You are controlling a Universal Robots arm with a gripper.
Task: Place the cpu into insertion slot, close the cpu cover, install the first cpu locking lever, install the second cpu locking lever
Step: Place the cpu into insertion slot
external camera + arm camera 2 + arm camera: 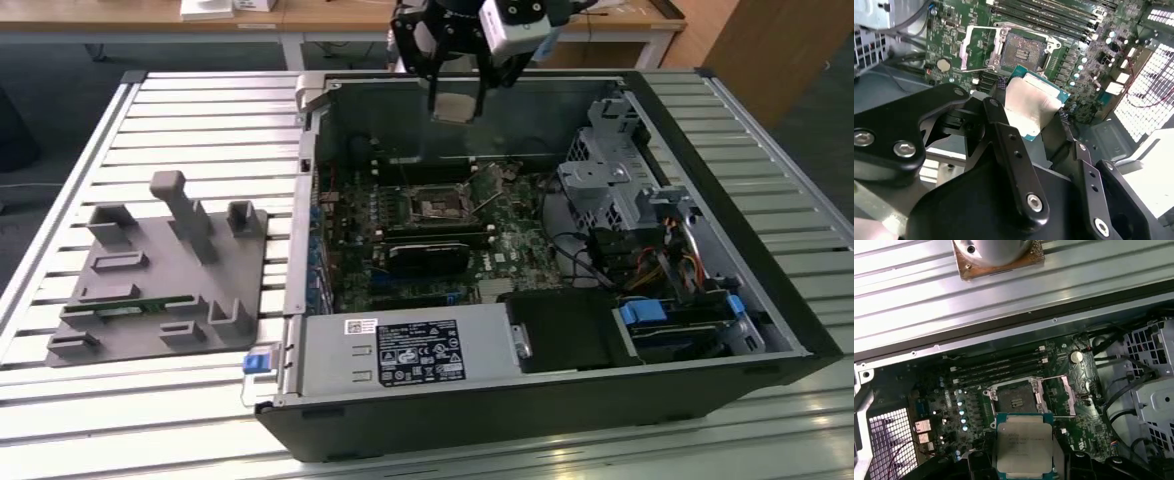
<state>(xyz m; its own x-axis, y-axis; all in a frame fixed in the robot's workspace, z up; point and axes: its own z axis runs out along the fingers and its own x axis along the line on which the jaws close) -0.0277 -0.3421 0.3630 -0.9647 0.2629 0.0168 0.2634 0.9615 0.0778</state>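
Observation:
My gripper (pixel 455 98) hangs above the open computer case, shut on the cpu (pixel 454 108), a flat square chip with a dull silver top. Both wrist views show the cpu (pixel 1030 106) (pixel 1024 440) pinched by its edges between the black fingers (pixel 1004 130). The insertion slot (pixel 438 205) (pixel 1022 49) (pixel 1015 401) lies bare on the green board, well below the chip. The cpu cover (pixel 975 49) (pixel 1056 395), a thin silvery frame, is swung open beside the socket. A thin wire lever (pixel 976 70) stands loose by the cover.
A black shroud (pixel 427 255) sits just in front of the socket. A metal drive cage (pixel 614 190) with cables fills the case at the exterior view's right. The power supply (pixel 400 352) is at the front. A grey fixture block (pixel 160 270) rests on the slatted table (pixel 200 110).

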